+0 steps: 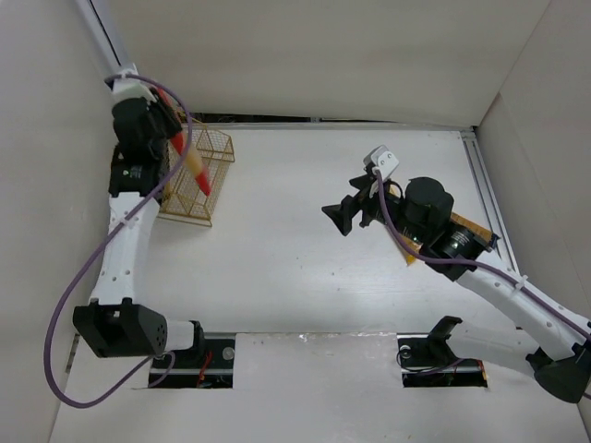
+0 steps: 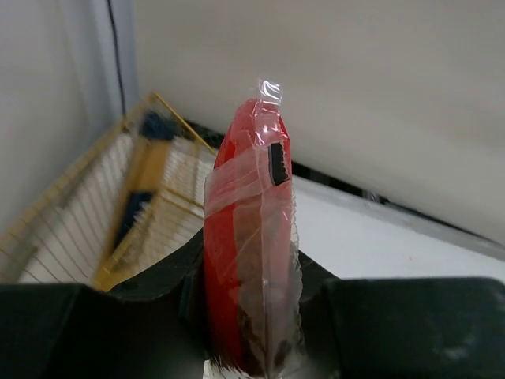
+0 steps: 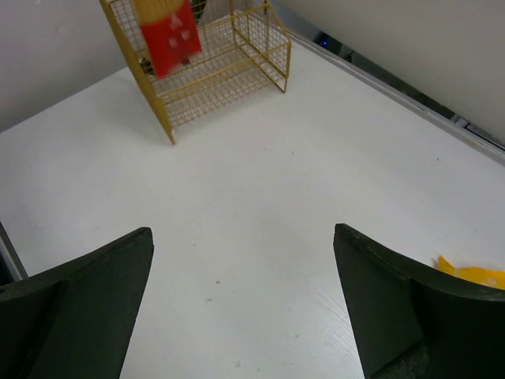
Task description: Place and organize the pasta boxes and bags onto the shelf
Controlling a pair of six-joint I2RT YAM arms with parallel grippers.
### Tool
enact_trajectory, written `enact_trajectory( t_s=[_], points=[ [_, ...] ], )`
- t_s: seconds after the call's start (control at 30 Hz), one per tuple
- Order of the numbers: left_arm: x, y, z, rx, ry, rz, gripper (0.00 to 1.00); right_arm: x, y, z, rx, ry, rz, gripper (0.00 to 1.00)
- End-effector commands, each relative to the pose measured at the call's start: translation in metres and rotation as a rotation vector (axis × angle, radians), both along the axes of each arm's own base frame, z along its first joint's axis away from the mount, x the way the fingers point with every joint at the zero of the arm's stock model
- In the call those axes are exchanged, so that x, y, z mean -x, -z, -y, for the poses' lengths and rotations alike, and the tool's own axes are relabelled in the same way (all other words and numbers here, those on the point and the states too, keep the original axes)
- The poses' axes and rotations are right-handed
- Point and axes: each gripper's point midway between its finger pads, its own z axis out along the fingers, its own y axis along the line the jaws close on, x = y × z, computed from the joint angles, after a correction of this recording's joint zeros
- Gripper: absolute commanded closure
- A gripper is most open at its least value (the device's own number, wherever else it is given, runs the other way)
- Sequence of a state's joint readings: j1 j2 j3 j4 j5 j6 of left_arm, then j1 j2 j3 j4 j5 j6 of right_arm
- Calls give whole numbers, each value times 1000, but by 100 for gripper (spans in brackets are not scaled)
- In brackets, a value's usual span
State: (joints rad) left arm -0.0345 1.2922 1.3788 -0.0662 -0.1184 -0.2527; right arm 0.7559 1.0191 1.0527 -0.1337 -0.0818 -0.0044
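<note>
White counter (image 1: pixel 295 249) boxed in by pale walls. At ten o'clock stands the gold wire shelf (image 1: pixel 218 153); the left pincer (image 2: pixel 251 304) grips the red pasta pack (image 1: pixel 193 167), slanted above it. At three o'clock the right pincer (image 1: pixel 343 214) hovers spread wide, an orange pack (image 1: pixel 473 226) lying under its arm.

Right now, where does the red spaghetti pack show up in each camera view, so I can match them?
Top external: upper left, the red spaghetti pack slants across the wire basket.
Left wrist: centre, upright, close to the lens.
Right wrist: top left edge, only its red end shows.
Shared landmark: the wire basket, at left in the left wrist view, at top in the right wrist view.
</note>
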Motion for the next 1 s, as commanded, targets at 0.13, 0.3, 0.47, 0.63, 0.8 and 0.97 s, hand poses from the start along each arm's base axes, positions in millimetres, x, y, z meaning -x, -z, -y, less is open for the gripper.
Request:
enact_trajectory(
  t_s=[0.13,0.3,0.47,0.63,0.8,0.97],
  points=[
    [-9,-145,-34,-174,1,308,100,-14,4,22,26,77,42,0],
    [-28,-149,-49,-244,-27,292,100,-26,26,34,98,137,-18,0],
    [-59,-127,-54,-257,18,250,100,-27,33,42,127,159,-47,0],
    [-76,-119,-77,-305,-62,207,100,-26,46,52,151,188,-68,0],
    [-82,-102,-87,-393,-66,144,100,-28,58,60,167,216,-86,0],
    [-100,-61,-80,-414,19,41,100,-33,67,64,185,242,-122,0]
  ],
)
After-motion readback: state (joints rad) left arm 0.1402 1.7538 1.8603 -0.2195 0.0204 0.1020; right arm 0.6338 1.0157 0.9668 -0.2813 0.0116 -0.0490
